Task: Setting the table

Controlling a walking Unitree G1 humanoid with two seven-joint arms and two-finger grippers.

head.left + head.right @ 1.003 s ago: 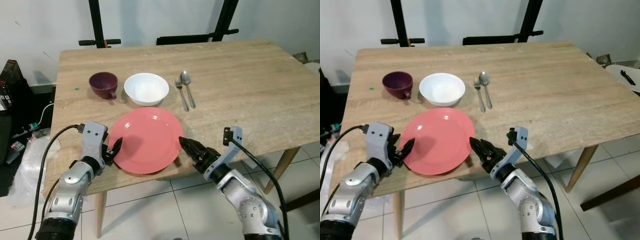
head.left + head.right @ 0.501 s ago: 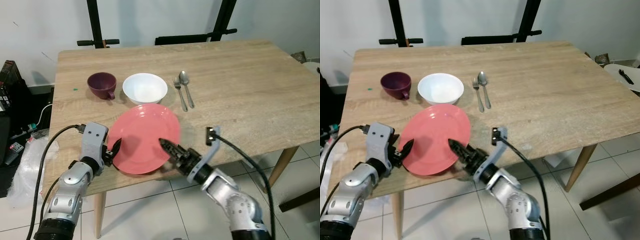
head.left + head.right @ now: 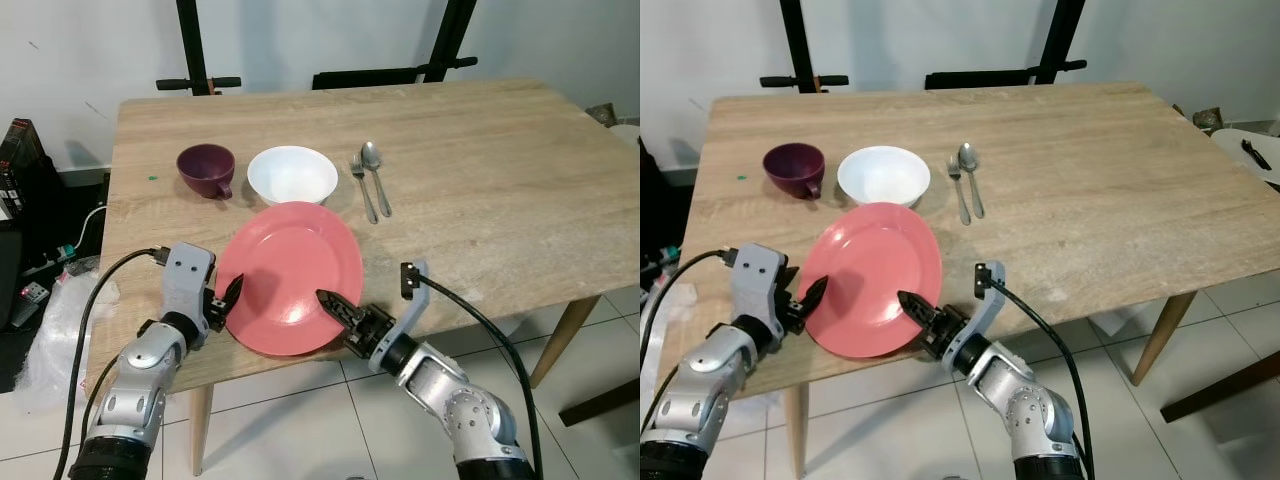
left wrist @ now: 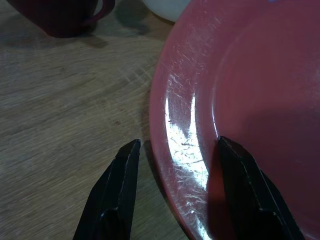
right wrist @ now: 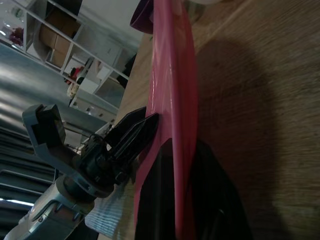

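Observation:
A pink plate (image 3: 290, 275) sits at the table's near edge, in front of a white bowl (image 3: 292, 177). A dark purple mug (image 3: 206, 168) stands left of the bowl. A fork (image 3: 362, 185) and a spoon (image 3: 376, 175) lie side by side to its right. My right gripper (image 3: 340, 310) is shut on the plate's near rim, one finger above it and one below, as the right wrist view shows (image 5: 182, 200). My left gripper (image 4: 180, 195) is open at the plate's left rim (image 4: 175, 125), which lies between its fingers.
The wooden table (image 3: 480, 160) has bare room on its right half. Black stand legs rise behind the far edge against a white wall. Cables and a bag (image 3: 50, 320) lie on the tiled floor to the left.
My right gripper has moved left from the plate's right edge to its near rim and has shut on it. The plate has shifted slightly toward the bowl. The left gripper has stayed put.

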